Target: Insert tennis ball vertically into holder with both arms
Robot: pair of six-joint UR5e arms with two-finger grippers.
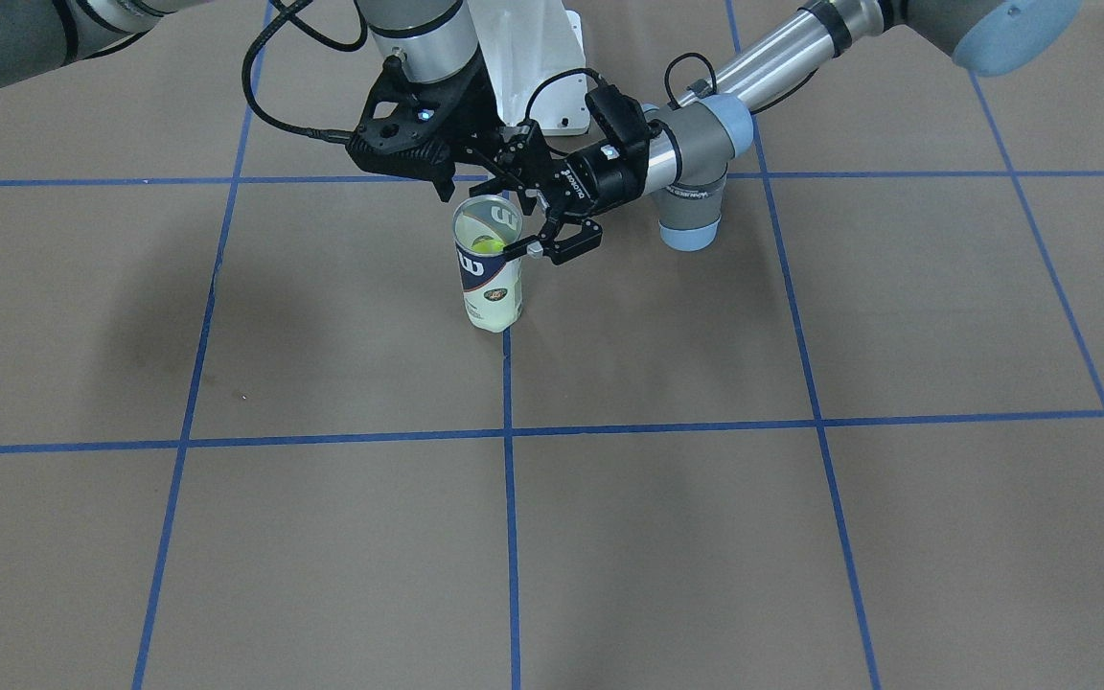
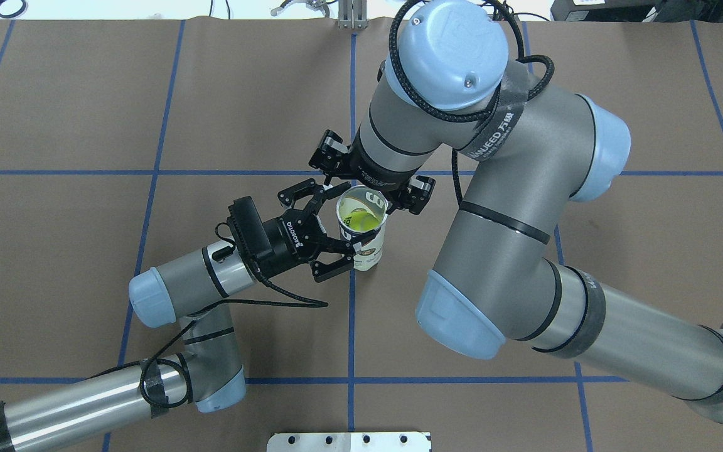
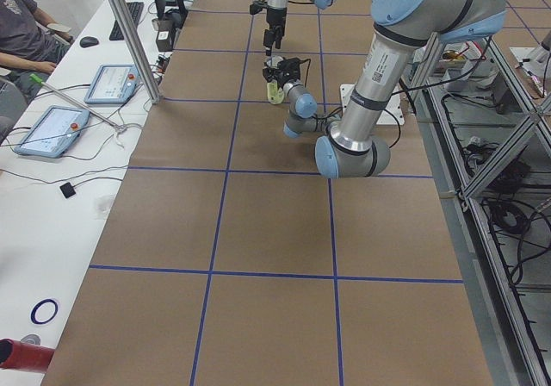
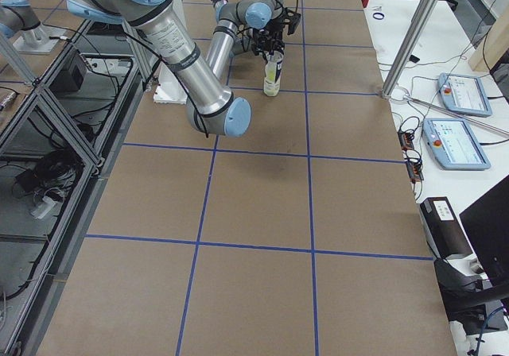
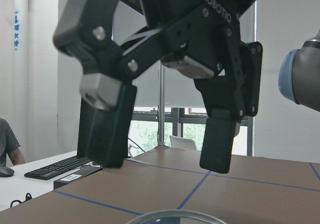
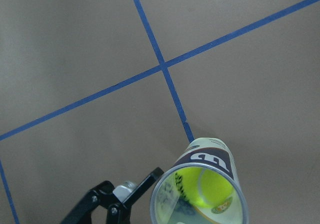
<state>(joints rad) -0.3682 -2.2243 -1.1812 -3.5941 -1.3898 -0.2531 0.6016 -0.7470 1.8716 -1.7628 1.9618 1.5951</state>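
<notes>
Two end effectors are stationed at the holder (image 1: pixel 488 283). The holder stands upright on the counter (image 1: pixel 753 537), mouth up, with its base just beside a blue tape line (image 1: pixel 510 479). One yellow-green tennis ball (image 2: pixel 364 220) is visible through the open mouth, inside the clear wall and below the silver rim. In the front-facing view a further yellow-green mass shows through the wall at the bottom of the holder; what it is cannot be determined.

Right end effector (image 1: pixel 471 182): positioned directly above the mouth, pointing down, released, holding nothing. Its wrist camera looks into the holder from above. None of its own fingers appear in that view.

Left end effector (image 2: pixel 335 220): reaches in horizontally from the robot's left side at about rim height, released, grasping nothing. Its fingers (image 5: pixel 107 121) are set wide apart. The left wrist view shows the rim at the lower edge of the frame, between them. One fingertip (image 6: pixel 142 181) lies just beside the rim; whether it touches the holder cannot be determined.

A white pedestal base (image 1: pixel 538 77) stands on the robot's side of the holder, apart from it.
</notes>
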